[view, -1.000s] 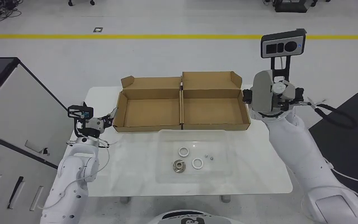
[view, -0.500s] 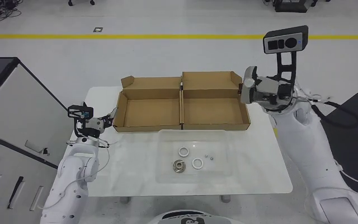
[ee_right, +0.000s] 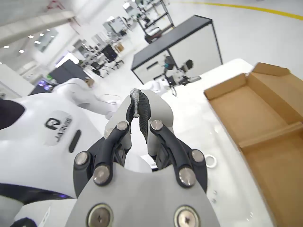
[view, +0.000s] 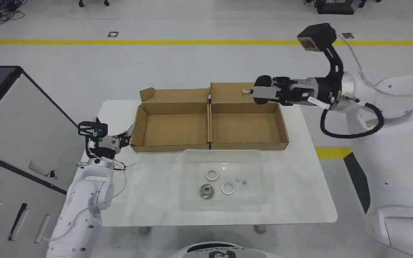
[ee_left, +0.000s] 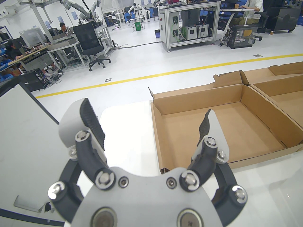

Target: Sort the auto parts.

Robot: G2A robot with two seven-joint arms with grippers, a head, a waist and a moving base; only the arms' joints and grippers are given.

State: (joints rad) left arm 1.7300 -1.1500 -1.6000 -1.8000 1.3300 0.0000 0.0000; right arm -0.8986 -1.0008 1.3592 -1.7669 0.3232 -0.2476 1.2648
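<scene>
Top view: I am logging the left gripper (view: pixel 124 138) hanging at the left edge of the table (view: pixel 155 193), claw standing apart and carrying nothing. The left box (view: pixel 173 129) and right box (view: pixel 245 128) are sitting side by side along the far edge, both showing bare cardboard floors. The clear tray (view: pixel 193 161) near the front edge is holding two white rings (view: pixel 211 173), a metal fitting (view: pixel 206 191) and small bits (view: pixel 237 179). The right gripper (view: pixel 248 91) is hovering over the right box's far wall, clamped on a bolt (ee_right: pixel 135 105). I am judging the sort barely begun.
</scene>
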